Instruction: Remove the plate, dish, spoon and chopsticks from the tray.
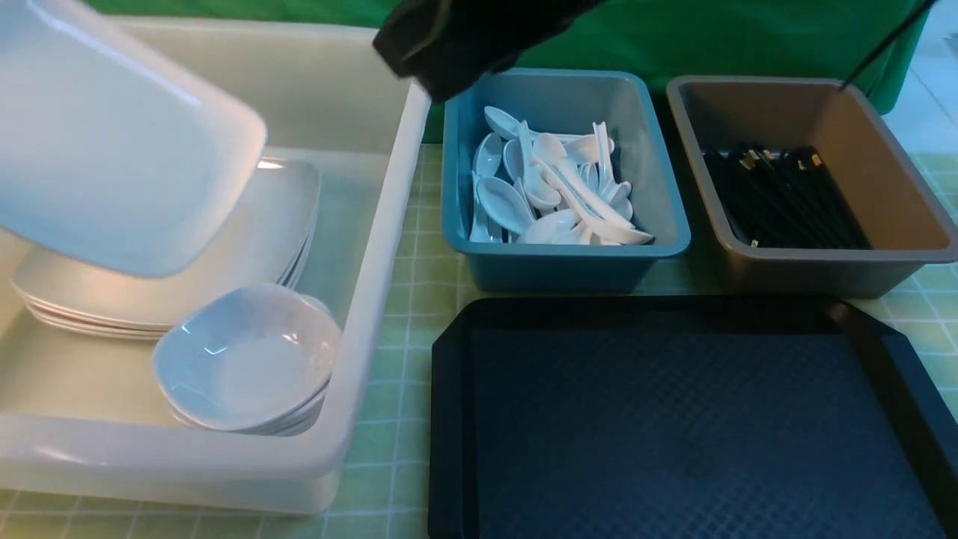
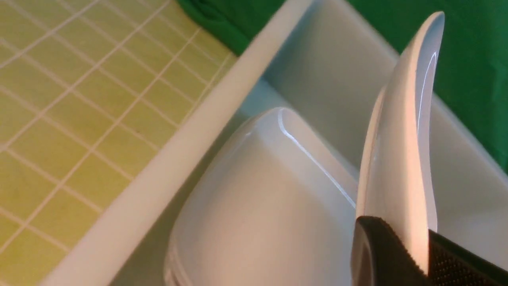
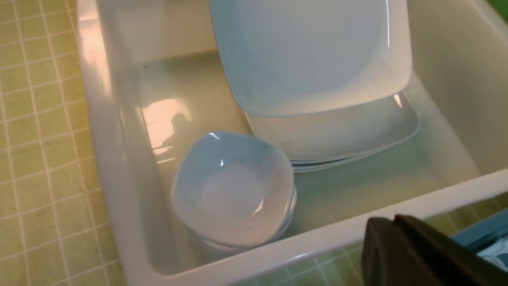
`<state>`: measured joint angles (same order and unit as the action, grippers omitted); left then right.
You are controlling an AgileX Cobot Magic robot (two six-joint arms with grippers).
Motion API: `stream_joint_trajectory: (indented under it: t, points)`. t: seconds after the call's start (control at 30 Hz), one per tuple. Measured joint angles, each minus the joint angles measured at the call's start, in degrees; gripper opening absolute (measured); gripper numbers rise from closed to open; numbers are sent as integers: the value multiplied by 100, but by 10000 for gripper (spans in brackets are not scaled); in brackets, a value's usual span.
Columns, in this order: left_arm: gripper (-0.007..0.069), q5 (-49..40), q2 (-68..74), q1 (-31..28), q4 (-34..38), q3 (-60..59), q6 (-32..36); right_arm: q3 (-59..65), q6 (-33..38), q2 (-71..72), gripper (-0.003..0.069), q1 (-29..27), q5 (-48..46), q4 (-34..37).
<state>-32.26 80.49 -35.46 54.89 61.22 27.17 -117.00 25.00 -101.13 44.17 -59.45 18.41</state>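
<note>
We see checked green tablecloth (image 1: 423, 292), green backdrop (image 1: 711, 37); left gripper (image 2: 412, 246) clamps plate (image 1: 112, 142) above white tub (image 1: 378, 247); right gripper (image 3: 416, 254) fingers closed.

The left jaws are matte black. One has a smooth, rounded outer edge; the other carries a pad (image 2: 452, 264) covered in a fine grid of small raised dots. The right jaws show as a dark grey-black block with rounded corners and one straight seam, out of focus. In the front view the right arm (image 1: 464, 37) is a bulky black shape, blurred, with a faint olive streak near one edge. A thin black cable (image 1: 887, 41) runs straight at the far right.
</note>
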Motion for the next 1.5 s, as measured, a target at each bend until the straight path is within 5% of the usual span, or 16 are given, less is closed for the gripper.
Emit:
stream_joint_trajectory:
  t: [0.5,0.63,0.9,1.0,1.2,1.33,1.43,1.5]
  points:
    - [33,561,1027,452,482,-235,517,-29,-145,-145,10,79,5,25]
    - [125,611,1135,452,467,-235,517,-29,-163,-145,10,79,0,43]
    - [426,443,1173,463,70,-43,479,-29,-451,-150,10,90,0,74]
    - [461,393,1044,463,-427,290,172,-29,-525,-150,10,112,-71,87]
    - [451,-55,734,463,-1119,924,-340,-29,-589,-150,10,131,-146,92]
    - [363,-557,504,621,-1044,1191,-417,-29,-596,-144,10,136,-153,47]
    - [131,-957,133,1327,-911,1367,-135,-29,-813,7,10,86,-161,-415]
    - [55,-1039,-38,1736,-911,1381,90,-29,-966,149,10,28,-168,-641]
